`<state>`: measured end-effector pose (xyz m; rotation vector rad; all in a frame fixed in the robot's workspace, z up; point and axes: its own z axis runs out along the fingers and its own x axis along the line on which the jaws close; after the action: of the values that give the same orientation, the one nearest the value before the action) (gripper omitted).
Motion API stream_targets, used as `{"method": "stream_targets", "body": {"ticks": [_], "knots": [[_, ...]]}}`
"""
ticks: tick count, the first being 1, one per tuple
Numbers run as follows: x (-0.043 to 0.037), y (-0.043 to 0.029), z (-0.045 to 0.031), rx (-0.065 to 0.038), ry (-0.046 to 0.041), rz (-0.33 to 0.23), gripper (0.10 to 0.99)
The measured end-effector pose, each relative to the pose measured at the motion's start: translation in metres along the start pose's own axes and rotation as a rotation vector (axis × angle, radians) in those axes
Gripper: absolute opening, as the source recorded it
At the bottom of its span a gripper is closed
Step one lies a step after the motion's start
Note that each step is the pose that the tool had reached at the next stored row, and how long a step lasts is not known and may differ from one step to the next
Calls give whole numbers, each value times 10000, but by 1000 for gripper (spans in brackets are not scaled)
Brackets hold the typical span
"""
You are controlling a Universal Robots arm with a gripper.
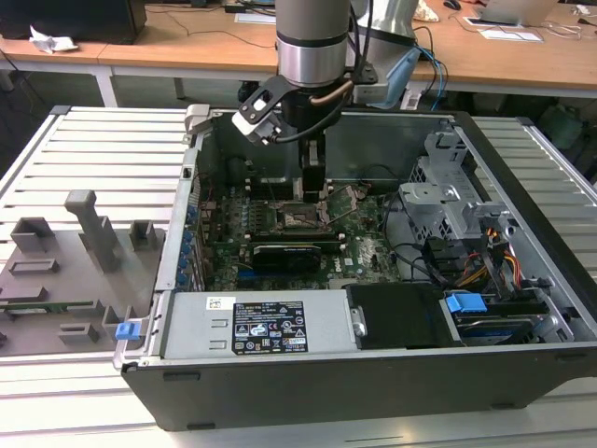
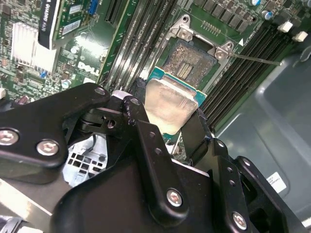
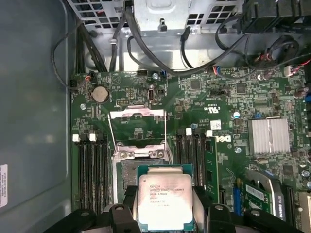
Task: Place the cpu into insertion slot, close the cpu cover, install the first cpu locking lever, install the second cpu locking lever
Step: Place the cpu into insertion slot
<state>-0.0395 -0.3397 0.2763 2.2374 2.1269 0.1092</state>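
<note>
Cpu point(image 3: 166, 200) up close for us: a flat square chip, with a silver-grey metal face carrying fine print, green edging all round, and lying level. We saw it clamped in the gripper point(image 3: 165, 206), whose black fingers point(image 2: 146, 141) were spread wide against two opposite edges. It hung over the insertion slot point(image 2: 190, 65) and partly overlapped it. Whether it touched, we could not tell. The cpu cover point(image 3: 137, 127) stood flipped open just beyond the slot. In the exterior view the arm point(image 1: 312, 37) reached down into the open computer case point(image 1: 373, 392), just above frame centre.
</note>
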Motion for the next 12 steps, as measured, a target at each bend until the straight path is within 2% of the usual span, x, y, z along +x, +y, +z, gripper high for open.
{"method": "stream_targets", "body": {"ticks": [1,5,12], "knots": [[6,-2,19,0,1,-13,537],[86,-13,110,-4,-82,-91,537],[103,-29,228,-3,-65,-405,537]]}}
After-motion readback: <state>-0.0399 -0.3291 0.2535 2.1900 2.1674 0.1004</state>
